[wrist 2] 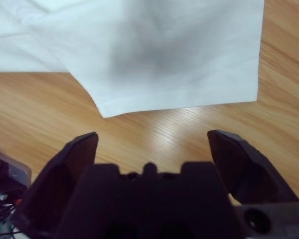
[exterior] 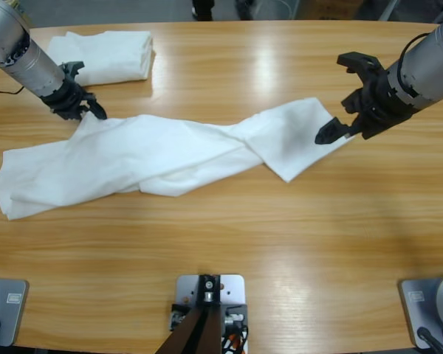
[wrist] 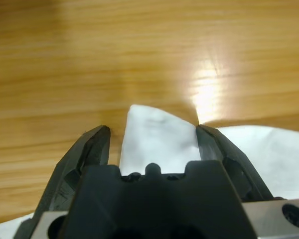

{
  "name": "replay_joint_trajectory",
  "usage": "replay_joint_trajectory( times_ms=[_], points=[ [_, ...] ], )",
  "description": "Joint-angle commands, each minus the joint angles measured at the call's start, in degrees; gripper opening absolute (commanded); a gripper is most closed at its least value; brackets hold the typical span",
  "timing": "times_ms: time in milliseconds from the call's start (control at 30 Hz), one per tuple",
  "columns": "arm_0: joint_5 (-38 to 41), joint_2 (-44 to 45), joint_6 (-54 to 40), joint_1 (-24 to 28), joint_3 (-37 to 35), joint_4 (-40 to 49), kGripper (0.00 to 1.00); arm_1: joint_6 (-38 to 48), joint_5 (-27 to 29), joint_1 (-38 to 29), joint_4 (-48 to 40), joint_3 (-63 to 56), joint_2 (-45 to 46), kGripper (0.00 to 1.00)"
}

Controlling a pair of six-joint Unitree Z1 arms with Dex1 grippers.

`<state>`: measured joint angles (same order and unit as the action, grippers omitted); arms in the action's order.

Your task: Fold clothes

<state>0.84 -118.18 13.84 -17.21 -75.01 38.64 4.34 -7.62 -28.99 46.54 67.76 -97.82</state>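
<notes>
White cotton, a T-shirt (exterior: 162, 151), lying twisted across the middle of the wooden table (exterior: 280, 251) in the high view, running from lower left to upper right, with a turn in the cloth right of centre where two layers are crossing. No lettering showing on it from any view.

Left gripper (exterior: 81, 105) reaching in from the upper left corner, jaws spread and straddling a corner of the cloth. In the left wrist view, a white peak of the T-shirt (wrist: 157, 137) rising between the two parted jaws of the left gripper (wrist: 152, 130), nothing pinched yet; probably set there so a closing would catch that corner.

Right gripper (exterior: 343, 122) entering from the upper right edge, jaws wide apart, hovering at the far right end of the garment. In the right wrist view, the hem edge and one corner of the T-shirt (wrist 2: 179, 55) lying flat on the wood beyond the right gripper (wrist 2: 152, 140), clear of both jaws, holding nothing. Likely lined up on that end so both ends could be lifted together and the twist pulled out before any folding.

A second white T-shirt (exterior: 103, 55), already folded into a neat block, resting at the upper left of the high view, just above the left gripper and apart from the twisted one; seemingly parked there as finished work.

Judging by the twist, still at the spreading stage, folding not yet begun.
</notes>
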Motion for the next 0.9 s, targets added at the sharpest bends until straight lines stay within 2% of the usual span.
replay_joint_trajectory(
  times_ms=[33, 67, 133, 167, 200, 300, 333, 367, 400, 533, 567, 600, 633, 700, 733, 767, 900],
  points=[
    [-1.68, 0.49, -0.87, -0.65, 2.31, 1.6, 0.0, 0.55, -0.94, -0.63, -0.66, -0.52, -1.15, 0.89],
    [-2.93, 0.9, -0.83, -1.09, 2.13, 1.64, 0.047, 0.55, -0.92, -0.63, -0.66, -0.52, -1.11, 0.89],
    [-6.97, 2.13, -0.8, -2.81, 1.13, 2.53, 0.38, 0.5, -0.98, -0.63, -0.66, -0.66, -1.17, 0.891],
    [-7.96, 3.0, -0.87, -3.41, 0.51, 2.8, 0.432, 0.5, -0.99, -0.63, -0.73, -0.75, -1.29, 0.89],
    [-9.08, 3.92, -0.92, -3.8, -0.23, 3.48, 0.434, 0.5, -0.99, -0.63, -0.8, -0.79, -1.41, 0.892],
    [-9.45, 4.18, -0.76, -3.87, -1.37, 4.69, 0.396, 0.52, -1.17, -0.63, -0.92, -0.79, -1.46, 0.89],
    [-8.68, 3.83, -0.74, -3.8, -1.32, 4.76, 0.292, 0.52, -1.17, -0.63, -0.92, -0.79, -1.36, 0.89],
    [-8.17, 3.5, -0.69, -3.8, -1.03, 4.87, 0.108, 0.5, -1.17, -0.63, -0.92, -0.82, -1.24, 0.89],
    [-7.64, 3.3, -0.45, -3.8, -0.63, 4.87, 0.0, 0.5, -1.17, -0.63, -0.92, -1.02, -1.15, 0.89],
    [-7.08, 3.29, 0.77, -3.87, 0.71, 5.13, 0.0, 0.5, -1.17, -0.63, -1.69, -2.14, -1.03, 0.891],
    [-7.06, 3.0, 0.96, -3.8, 0.83, 5.13, 0.067, 0.5, -1.17, -0.63, -1.87, -2.26, -1.06, 0.891],
    [-7.01, 2.46, 1.01, -3.8, 0.76, 5.12, 0.341, 0.52, -1.17, -0.63, -1.89, -2.3, -1.04, 0.891],
    [-6.99, 1.91, 1.07, -3.8, 0.69, 5.05, 0.519, 0.53, -1.17, -0.63, -1.89, -2.46, -0.97, 0.891],
    [-7.04, 0.9, 1.03, -3.89, 0.44, 5.05, 0.723, 0.5, -1.17, -0.63, -2.15, -3.32, -0.87, 0.89],
    [-7.2, 0.53, 1.1, -3.89, 0.34, 5.05, 0.798, 0.52, -1.17, -0.63, -2.43, -3.83, -0.83, 0.892],
    [-7.48, 0.12, 1.1, -3.89, 0.18, 5.05, 0.832, 0.5, -1.17, -0.63, -2.73, -4.23, -0.92, 0.893],
    [-8.01, -1.39, 0.61, -3.82, -0.31, 4.94, 0.908, 0.55, -1.17, -0.63, -3.47, -4.76, -1.45, 0.89]
  ],
)
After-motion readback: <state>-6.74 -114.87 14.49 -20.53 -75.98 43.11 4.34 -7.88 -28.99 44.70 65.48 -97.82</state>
